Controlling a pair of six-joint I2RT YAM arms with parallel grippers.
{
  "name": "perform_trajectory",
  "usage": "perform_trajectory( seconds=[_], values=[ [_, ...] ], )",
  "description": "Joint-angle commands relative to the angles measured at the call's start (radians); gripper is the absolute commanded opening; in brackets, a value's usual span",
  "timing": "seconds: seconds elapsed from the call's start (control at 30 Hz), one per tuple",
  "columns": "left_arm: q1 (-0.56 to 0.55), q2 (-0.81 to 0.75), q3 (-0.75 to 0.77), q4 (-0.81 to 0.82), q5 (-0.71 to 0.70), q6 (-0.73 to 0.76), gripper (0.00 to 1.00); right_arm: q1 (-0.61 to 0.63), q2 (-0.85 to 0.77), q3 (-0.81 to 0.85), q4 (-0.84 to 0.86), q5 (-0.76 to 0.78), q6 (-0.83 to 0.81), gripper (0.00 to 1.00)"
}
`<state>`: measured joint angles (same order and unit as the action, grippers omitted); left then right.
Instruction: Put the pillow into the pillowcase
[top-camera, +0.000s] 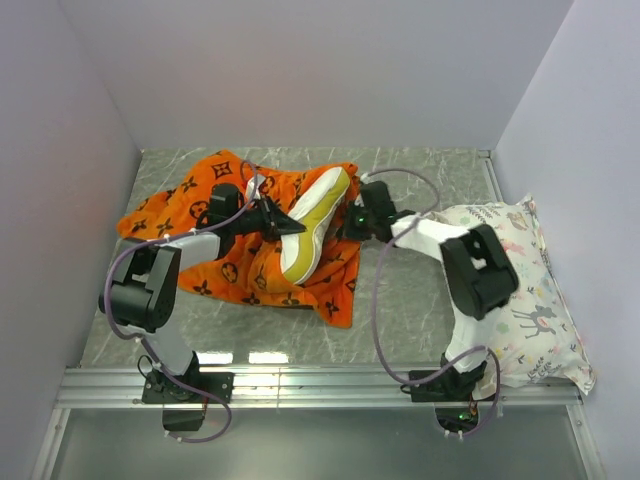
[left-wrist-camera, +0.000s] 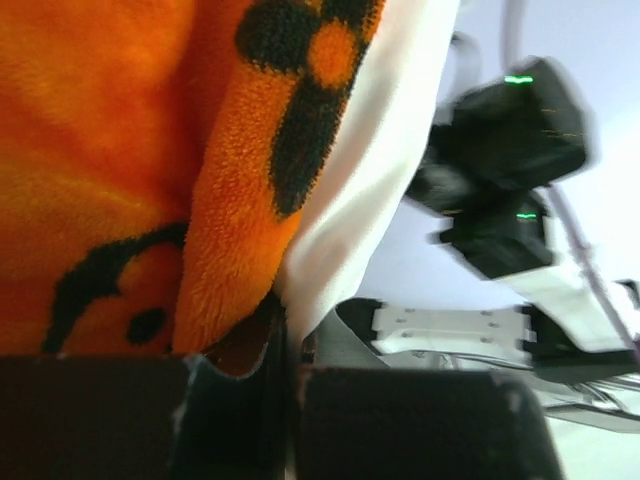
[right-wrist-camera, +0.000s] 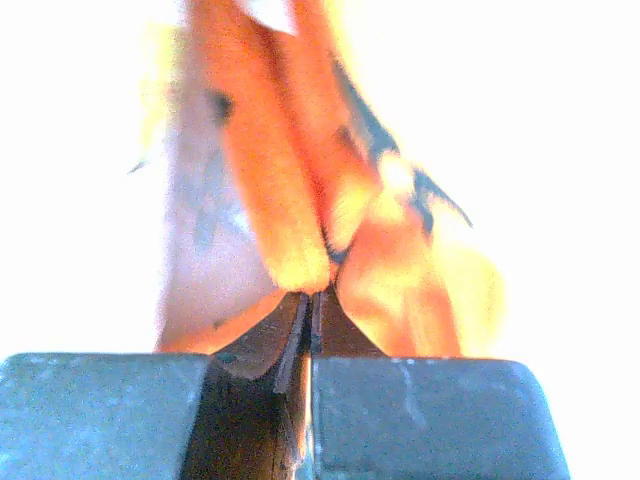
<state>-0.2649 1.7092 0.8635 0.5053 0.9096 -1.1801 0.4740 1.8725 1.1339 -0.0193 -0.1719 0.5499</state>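
The orange pillowcase (top-camera: 190, 205) with black marks lies rumpled at the centre-left of the table. The white pillow (top-camera: 318, 215) with its yellow band stands on edge, partly wrapped by the case. My left gripper (top-camera: 277, 222) is at the pillow's left side. In the left wrist view it (left-wrist-camera: 290, 350) is shut on the orange pillowcase (left-wrist-camera: 120, 150) edge, with the white pillow (left-wrist-camera: 360, 150) against it. My right gripper (top-camera: 347, 222) is at the pillow's right side. In the right wrist view it (right-wrist-camera: 313, 300) is shut on a fold of the pillowcase (right-wrist-camera: 290, 200).
A white pillow printed with deer and plants (top-camera: 520, 290) lies at the right, against the wall. Grey walls close in the left, back and right. A metal rail (top-camera: 320, 385) runs along the near edge. My right arm (left-wrist-camera: 500, 130) shows in the left wrist view.
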Motion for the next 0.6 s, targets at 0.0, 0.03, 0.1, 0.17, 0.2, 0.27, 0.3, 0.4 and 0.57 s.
perform_trajectory(
  seconds=[0.0,0.03,0.1,0.17,0.2,0.27,0.3,0.4,0.57],
  values=[
    [0.023,-0.036,0.077,-0.246,-0.072,0.249,0.0,-0.103,-0.16,-0.063,-0.002,-0.161,-0.079,0.0],
    [0.023,-0.033,0.107,-0.284,-0.089,0.328,0.01,-0.121,-0.174,-0.075,-0.005,-0.184,-0.082,0.0],
    [0.016,-0.019,0.164,-0.434,-0.147,0.419,0.01,-0.184,-0.21,-0.115,0.007,-0.239,-0.077,0.0],
    [0.015,0.0,0.189,-0.52,-0.178,0.54,0.01,-0.224,-0.243,-0.141,0.018,-0.291,-0.058,0.0],
    [0.012,0.004,0.199,-0.575,-0.207,0.572,0.0,-0.254,-0.251,-0.164,0.056,-0.338,-0.048,0.0],
    [0.001,0.036,0.222,-0.666,-0.25,0.695,0.01,-0.284,-0.272,-0.19,0.091,-0.386,-0.004,0.0],
    [-0.019,0.047,0.227,-0.727,-0.267,0.736,0.0,-0.294,-0.292,-0.212,0.104,-0.417,0.011,0.0],
    [-0.056,0.081,0.229,-0.777,-0.296,0.876,0.01,-0.327,-0.309,-0.236,0.137,-0.425,0.059,0.0],
    [-0.062,0.067,0.146,-0.755,-0.227,0.965,0.01,-0.367,-0.282,-0.264,0.186,-0.466,0.12,0.0]
  ],
)
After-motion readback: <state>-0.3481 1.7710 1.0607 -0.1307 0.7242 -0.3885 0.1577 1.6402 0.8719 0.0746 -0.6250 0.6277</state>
